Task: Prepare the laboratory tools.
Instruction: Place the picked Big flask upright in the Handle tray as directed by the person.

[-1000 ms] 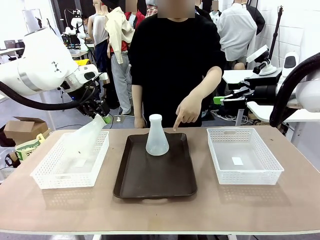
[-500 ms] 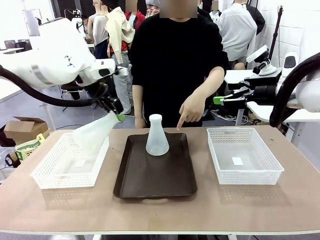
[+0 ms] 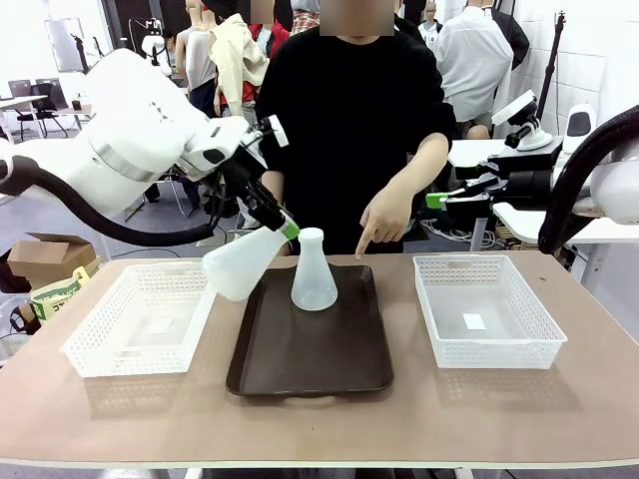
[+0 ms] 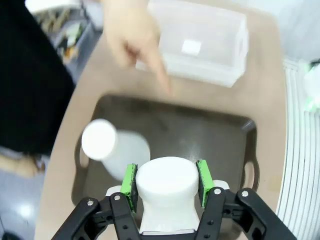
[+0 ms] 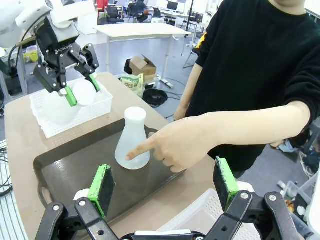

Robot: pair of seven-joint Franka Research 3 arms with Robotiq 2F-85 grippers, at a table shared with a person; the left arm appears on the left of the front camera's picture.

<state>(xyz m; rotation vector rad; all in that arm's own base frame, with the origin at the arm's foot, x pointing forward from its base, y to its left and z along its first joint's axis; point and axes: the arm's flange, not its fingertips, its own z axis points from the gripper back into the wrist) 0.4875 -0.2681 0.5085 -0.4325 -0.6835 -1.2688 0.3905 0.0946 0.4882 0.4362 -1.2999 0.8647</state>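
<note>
Two frosted-white conical flasks are in view. One flask [image 3: 313, 271] stands upright at the far end of the dark brown tray [image 3: 310, 359]. My left gripper [image 3: 283, 228] is shut on the neck of the other flask [image 3: 242, 264], which hangs tilted, base down-left, above the tray's left edge. In the left wrist view the green pads [image 4: 130, 180] clamp this flask's mouth [image 4: 167, 186], with the standing flask [image 4: 114, 148] to its upper left. My right gripper [image 5: 164, 185] is open and holds nothing, off to the right of the table [image 3: 439, 198].
A white mesh basket [image 3: 90, 354] sits left of the tray and another basket [image 3: 489, 344] to its right. The person's hand [image 3: 377, 222] points a finger down at the tray's far right corner, close to the standing flask.
My left arm has carried the tilted flask rightward, from over the left basket to the tray's left edge. The person's pointing hand and the right gripper stay put.
</note>
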